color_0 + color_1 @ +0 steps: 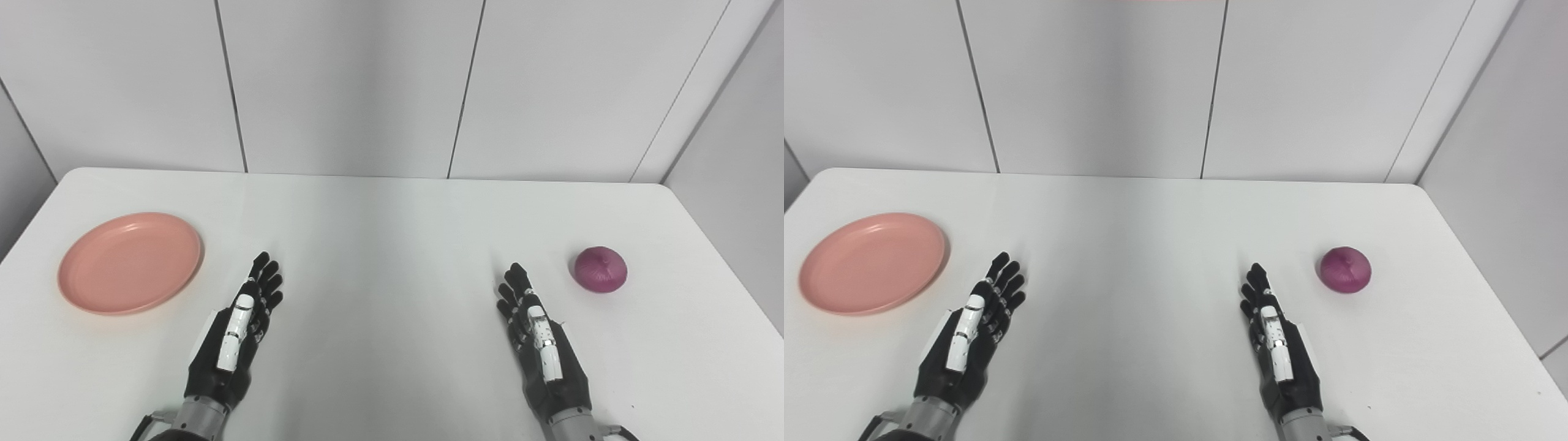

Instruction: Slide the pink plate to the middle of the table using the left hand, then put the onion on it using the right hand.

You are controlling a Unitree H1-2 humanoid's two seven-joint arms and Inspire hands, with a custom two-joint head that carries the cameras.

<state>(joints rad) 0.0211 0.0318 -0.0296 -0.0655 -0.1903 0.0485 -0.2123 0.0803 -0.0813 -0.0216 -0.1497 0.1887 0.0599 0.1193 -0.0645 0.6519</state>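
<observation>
Table: you have a white table (392, 245) with a pale panelled wall (343, 86) behind it; take the pink plate as your landmark.
Pink plate: your pink plate (130, 262) lies flat near the table's left edge, away from the middle, with nothing on it.
Onion: your purple onion (601, 269) sits on the bare tabletop far to the right of the plate, close to the right edge, roughly as far back as the plate.
Left hand: your left hand (236, 334) lies just right of the plate and a little nearer you, apart from its rim, fingers stretched out flat and forward, holding nothing.
Right hand: your right hand (542, 343) is well right of the plate, just left of the onion and nearer you, not touching it, fingers extended, holding nothing.
</observation>
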